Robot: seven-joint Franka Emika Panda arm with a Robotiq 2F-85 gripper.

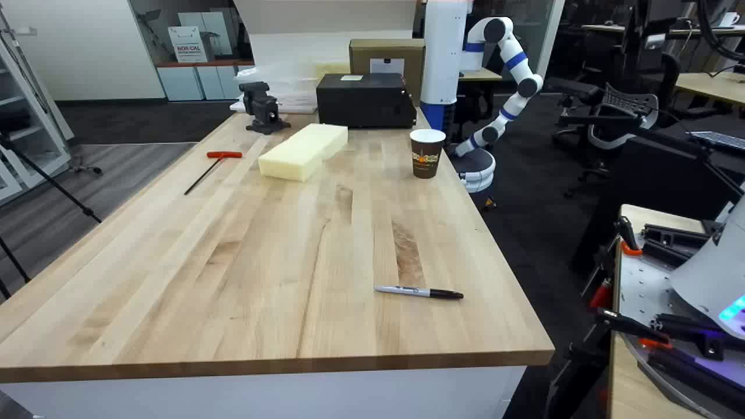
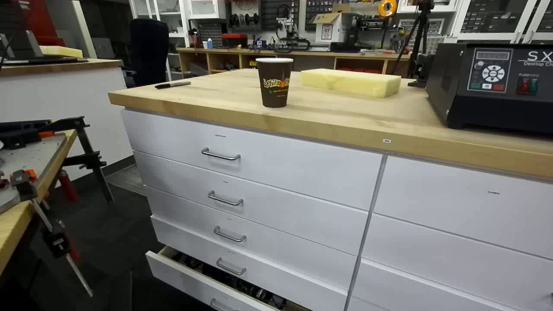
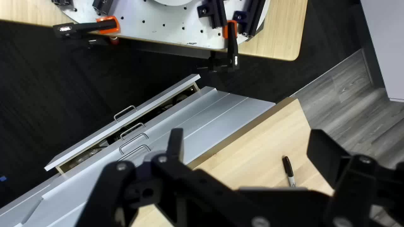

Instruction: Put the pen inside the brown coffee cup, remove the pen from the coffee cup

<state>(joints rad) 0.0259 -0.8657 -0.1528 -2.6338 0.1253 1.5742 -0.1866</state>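
Note:
The pen [image 1: 416, 291] is a marker with a pale grey barrel and a black cap. It lies flat on the wooden table near its front right corner; it also shows in an exterior view [image 2: 173, 85]. The brown coffee cup [image 1: 426, 160] stands upright near the table's right edge, with a white rim and no lid; it also shows in an exterior view [image 2: 275, 86]. In the wrist view my gripper [image 3: 246, 142] is open, fingers wide apart, nothing between the tips. The pen [image 3: 288, 167] shows beyond it, partly hidden by the gripper body. The cup is out of the wrist view.
A yellow foam block [image 1: 302, 152], a red-handled tool [image 1: 224, 155], a black vise [image 1: 263, 108] and a black box [image 1: 366, 100] are on the wooden table [image 1: 262, 279]. A lower drawer [image 2: 194, 276] stands pulled out. A side table with clamps [image 3: 164, 30] is beside it.

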